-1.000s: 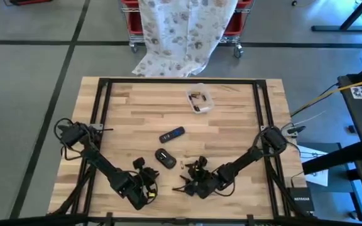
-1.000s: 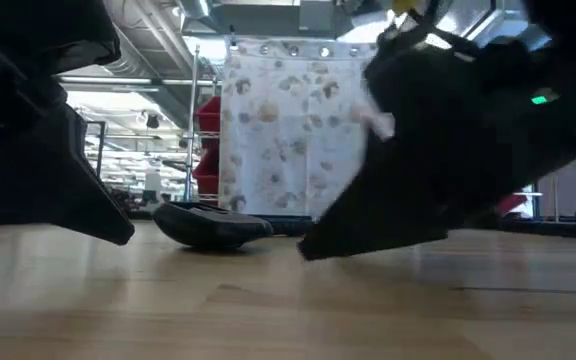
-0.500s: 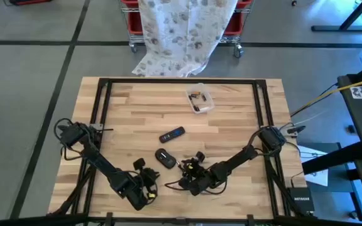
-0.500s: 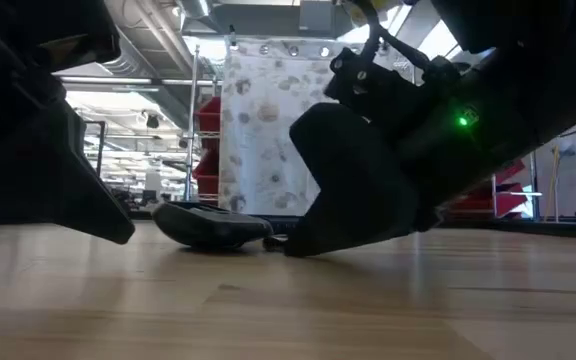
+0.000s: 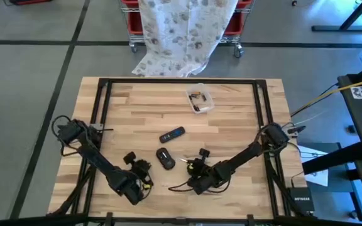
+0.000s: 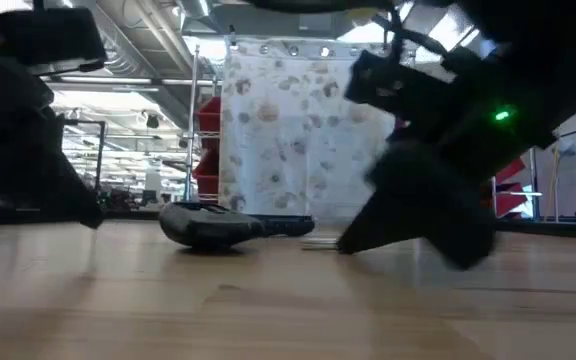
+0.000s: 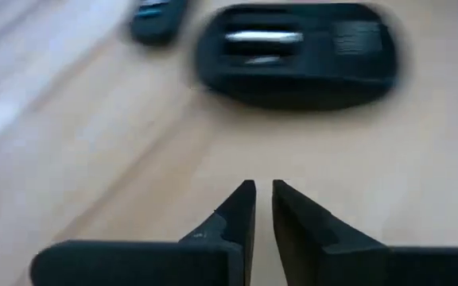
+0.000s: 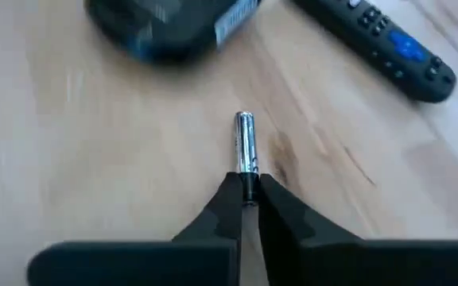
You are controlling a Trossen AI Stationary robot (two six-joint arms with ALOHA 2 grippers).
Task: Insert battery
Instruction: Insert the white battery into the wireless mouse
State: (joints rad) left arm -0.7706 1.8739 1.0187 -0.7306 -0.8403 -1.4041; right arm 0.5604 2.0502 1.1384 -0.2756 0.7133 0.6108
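A black oval device (image 5: 164, 158) lies bottom-up on the wooden table, and its open bay (image 7: 262, 41) shows one silver cell. A silver battery (image 8: 246, 147) lies just right of it, with my right gripper (image 8: 250, 189) shut on its near end. My left gripper (image 7: 263, 191) hovers to the device's near left. Its fingers stand almost together with nothing between them. A black remote (image 5: 172, 134) with a blue button lies on the far side of the device. My right gripper pinches the battery's near end (image 8: 249, 176) between its two fingertips. The fingers come in low from the table's near right and lie along the battery. The battery sticks out straight ahead toward the device, close over the wood; whether it rests on the wood, I cannot tell.
A clear plastic tub (image 5: 200, 98) holding small items stands at the far middle of the table. A black frame (image 5: 102, 94) runs around the tabletop. Beyond the far edge hangs a patterned cloth (image 5: 184, 31) over red bins.
My right gripper has shut on the battery's end after shifting a little toward the device. My left gripper has drawn back toward the table's left edge and slightly farther away.
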